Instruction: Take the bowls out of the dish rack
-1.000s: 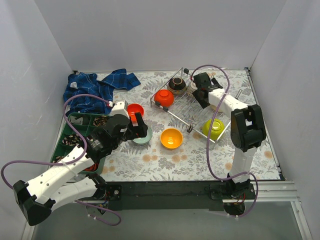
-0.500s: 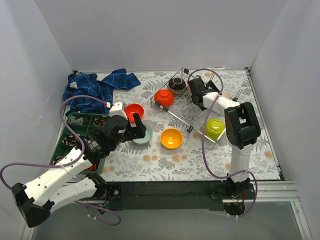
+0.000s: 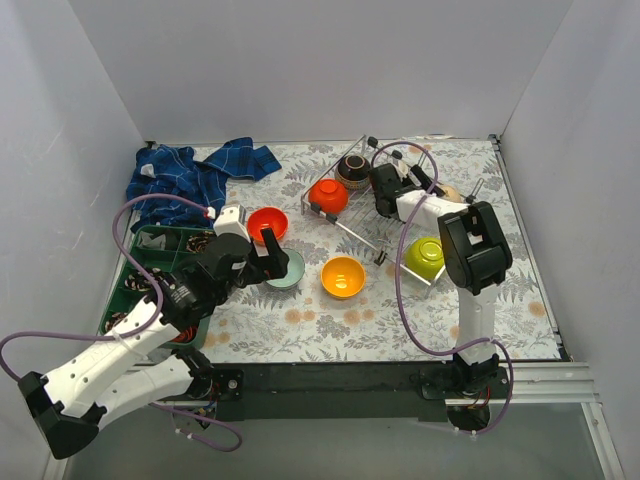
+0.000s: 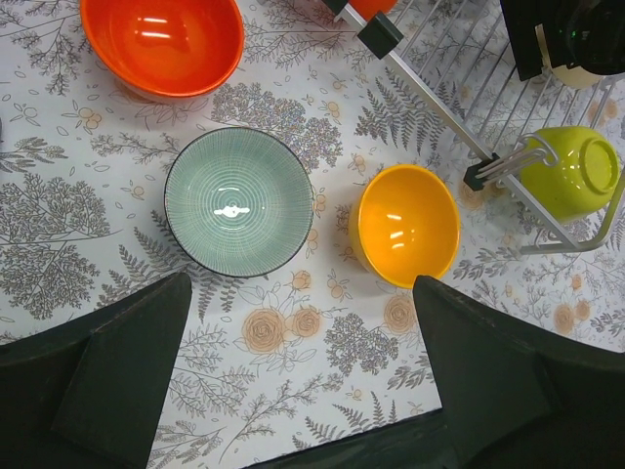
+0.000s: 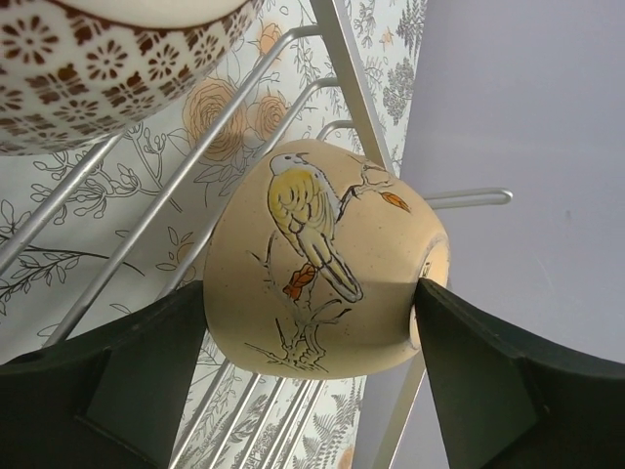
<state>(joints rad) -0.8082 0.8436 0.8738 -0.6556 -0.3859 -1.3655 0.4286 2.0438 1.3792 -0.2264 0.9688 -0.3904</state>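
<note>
The silver wire dish rack (image 3: 365,222) stands at the back right and holds a red-orange bowl (image 3: 328,195), a dark brown bowl (image 3: 354,170), a lime green bowl (image 3: 426,257) and a beige bird-painted bowl (image 5: 322,274). My right gripper (image 5: 311,289) is open, one finger on each side of the beige bowl, close to its wall and rim. A white-brown patterned bowl (image 5: 88,68) sits just beside it. My left gripper (image 4: 301,283) is open and empty above the mat. Below it are a pale mint bowl (image 4: 238,201), a yellow-orange bowl (image 4: 405,225) and a second red-orange bowl (image 4: 161,44).
A green compartment tray (image 3: 150,268) lies at the left under my left arm. A crumpled blue cloth (image 3: 195,175) is at the back left. Grey walls close in the left, back and right. The rack's black-capped corner (image 4: 379,34) is near the yellow-orange bowl.
My right gripper has turned slightly, so its fingers now stand on either side of the beige bowl. My left gripper has shifted slightly above the mint bowl.
</note>
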